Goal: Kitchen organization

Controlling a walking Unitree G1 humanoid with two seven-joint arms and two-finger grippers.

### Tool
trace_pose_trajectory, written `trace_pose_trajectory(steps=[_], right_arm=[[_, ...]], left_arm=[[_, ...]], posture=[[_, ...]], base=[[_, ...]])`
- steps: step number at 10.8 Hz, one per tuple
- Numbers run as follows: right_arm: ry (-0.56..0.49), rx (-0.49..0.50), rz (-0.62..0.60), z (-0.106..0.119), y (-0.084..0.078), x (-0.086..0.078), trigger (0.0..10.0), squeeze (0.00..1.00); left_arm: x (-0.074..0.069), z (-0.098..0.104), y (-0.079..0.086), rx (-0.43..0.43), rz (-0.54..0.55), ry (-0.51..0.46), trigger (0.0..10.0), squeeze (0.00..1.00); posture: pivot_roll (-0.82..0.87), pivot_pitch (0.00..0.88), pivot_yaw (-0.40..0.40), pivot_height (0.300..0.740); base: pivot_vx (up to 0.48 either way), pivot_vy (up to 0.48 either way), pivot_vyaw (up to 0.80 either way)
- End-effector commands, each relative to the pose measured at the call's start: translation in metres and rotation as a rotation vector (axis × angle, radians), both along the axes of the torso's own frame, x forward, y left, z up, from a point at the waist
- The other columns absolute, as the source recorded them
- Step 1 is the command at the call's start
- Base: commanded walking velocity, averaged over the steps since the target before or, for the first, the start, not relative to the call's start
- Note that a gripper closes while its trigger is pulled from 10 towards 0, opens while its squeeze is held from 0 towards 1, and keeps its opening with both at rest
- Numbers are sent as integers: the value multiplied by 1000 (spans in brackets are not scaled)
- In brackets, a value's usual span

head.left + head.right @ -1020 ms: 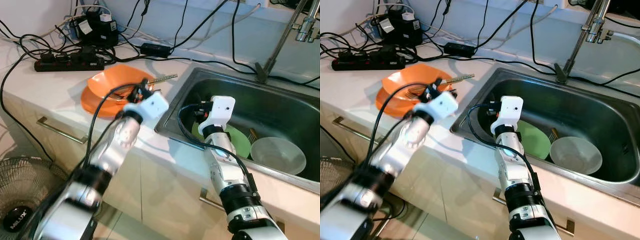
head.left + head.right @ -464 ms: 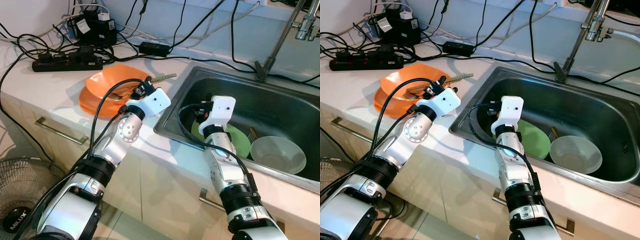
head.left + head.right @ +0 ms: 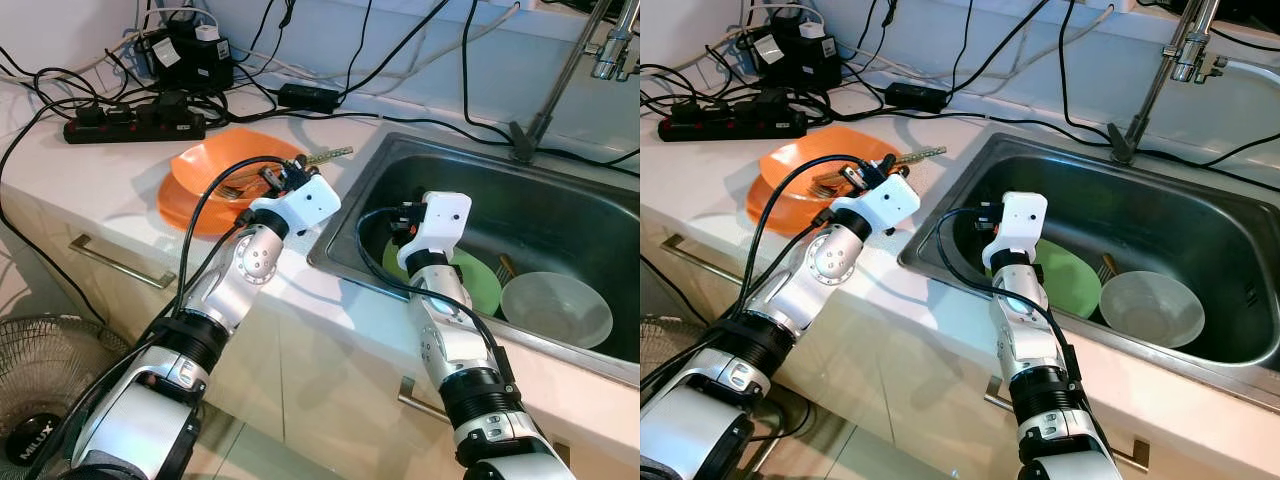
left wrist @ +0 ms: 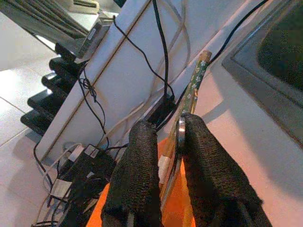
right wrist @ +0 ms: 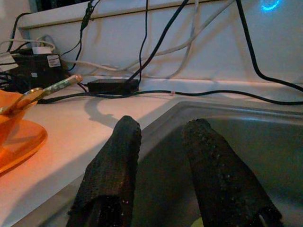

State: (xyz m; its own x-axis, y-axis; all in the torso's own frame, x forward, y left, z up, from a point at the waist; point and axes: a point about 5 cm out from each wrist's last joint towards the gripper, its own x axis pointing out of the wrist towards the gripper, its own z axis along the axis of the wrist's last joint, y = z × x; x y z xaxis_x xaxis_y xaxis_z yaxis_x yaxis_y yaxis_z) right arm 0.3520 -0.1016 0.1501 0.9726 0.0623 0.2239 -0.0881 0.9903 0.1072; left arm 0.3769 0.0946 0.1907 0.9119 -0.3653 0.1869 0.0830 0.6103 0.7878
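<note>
An orange bowl (image 3: 205,165) rests on an orange plate (image 3: 180,212) on the white counter, left of the sink (image 3: 560,215). My left gripper (image 3: 272,180) hovers at the bowl's right rim, partly open around the thin handle of a metal fork (image 3: 232,190); the left wrist view shows the fingers (image 4: 142,156) apart, with that handle between them. A floral-handled utensil (image 3: 330,155) leans out of the bowl toward the sink. My right gripper (image 5: 161,130) hangs open inside the sink, above a green plate (image 3: 480,285), holding nothing.
A translucent bowl (image 3: 555,310) sits in the sink beside the green plate. The faucet (image 3: 560,85) rises behind the sink. A power strip (image 3: 135,127), adapters and several cables crowd the counter's back. A floor fan (image 3: 40,400) stands lower left.
The left arm, blurred in motion a second ago, has settled at the bowl's rim and edged slightly right. The right arm has not moved.
</note>
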Motion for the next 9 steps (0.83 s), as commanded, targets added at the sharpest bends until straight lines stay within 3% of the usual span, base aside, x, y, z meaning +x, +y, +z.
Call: trace_pose_trajectory(steps=[1,3,4,5,6,9], right_arm=[[16,-14,0,-3,-1,1,10000,0],[21,-16,5,-4,0,1,10000,0],[22,-18,8,-4,1,1,10000,0],[23,-18,10,-4,1,1,10000,0],[27,-21,13,-5,2,1,10000,0],[32,-25,21,-5,3,2,10000,0]], left_arm=[[1,11,-2,1,-8,-38,0,0],[1,23,-1,-13,-8,-72,0,0],[0,32,-1,-67,-26,-64,0,0],[-3,41,-2,-152,-68,-33,6000,0],[-6,51,0,-256,-88,-17,10000,0],[-14,64,0,-414,-167,74,10000,0]], posture=[[126,27,-19,740],[130,26,-23,740],[131,27,-24,740],[133,29,-26,740],[136,29,-28,740],[137,26,-33,740]], base=[[0,0,0],[0,0,0],[0,0,0],[0,0,0],[0,0,0],[0,0,0]])
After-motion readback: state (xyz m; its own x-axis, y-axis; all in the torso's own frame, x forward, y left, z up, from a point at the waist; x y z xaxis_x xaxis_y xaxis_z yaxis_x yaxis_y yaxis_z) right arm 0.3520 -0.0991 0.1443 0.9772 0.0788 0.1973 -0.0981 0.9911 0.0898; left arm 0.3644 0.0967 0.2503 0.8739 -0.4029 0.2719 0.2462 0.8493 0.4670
